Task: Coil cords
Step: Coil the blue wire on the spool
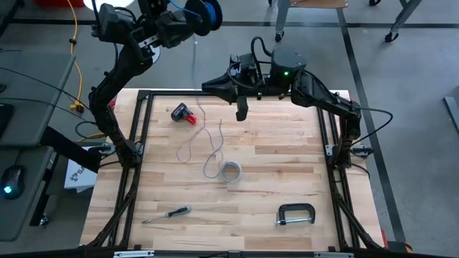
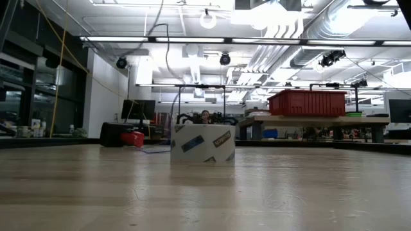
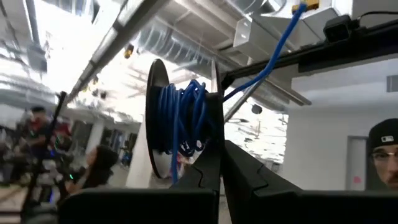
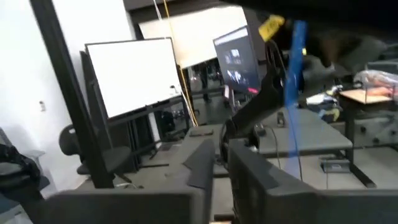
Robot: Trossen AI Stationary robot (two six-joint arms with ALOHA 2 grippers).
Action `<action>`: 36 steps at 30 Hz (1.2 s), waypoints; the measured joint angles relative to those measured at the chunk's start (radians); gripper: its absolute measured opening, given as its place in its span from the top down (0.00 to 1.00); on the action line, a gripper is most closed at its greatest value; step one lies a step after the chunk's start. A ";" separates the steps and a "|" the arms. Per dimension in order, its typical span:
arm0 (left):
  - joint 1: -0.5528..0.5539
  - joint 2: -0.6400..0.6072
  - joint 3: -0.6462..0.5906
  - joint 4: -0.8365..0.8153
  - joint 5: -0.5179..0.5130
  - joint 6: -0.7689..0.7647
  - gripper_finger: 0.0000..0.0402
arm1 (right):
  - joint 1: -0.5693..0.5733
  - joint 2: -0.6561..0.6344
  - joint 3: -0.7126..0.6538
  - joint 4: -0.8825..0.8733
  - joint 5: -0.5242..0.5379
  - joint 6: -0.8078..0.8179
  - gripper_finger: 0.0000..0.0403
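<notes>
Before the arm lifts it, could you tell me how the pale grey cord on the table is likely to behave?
Probably floppy: the pale grey cord lies in loose curves on the table. Being string-thin, it likely weighs little and would trail or snag rather than hold its shape.

Wooden table (image 1: 287, 172) with black frame rails. Tape roll (image 1: 230, 172) near the centre; same roll fills mid low view. Red-and-black tool (image 1: 183, 113) at far left part. Screwdriver (image 1: 166, 214) near front left, black C-clamp (image 1: 295, 214) front right. Red bin (image 2: 310, 102) on a background bench.
</notes>
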 joint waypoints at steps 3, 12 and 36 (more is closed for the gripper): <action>0.015 0.000 0.000 0.026 -0.027 0.026 1.00 | 0.004 0.000 0.000 -0.015 0.042 -0.007 0.77; 0.048 0.000 0.000 0.038 -0.045 0.049 1.00 | 0.001 0.002 0.002 -0.086 0.255 -0.114 0.55; 0.047 0.001 -0.001 0.038 -0.068 0.059 1.00 | -0.018 0.103 0.002 -0.040 0.407 -0.096 0.54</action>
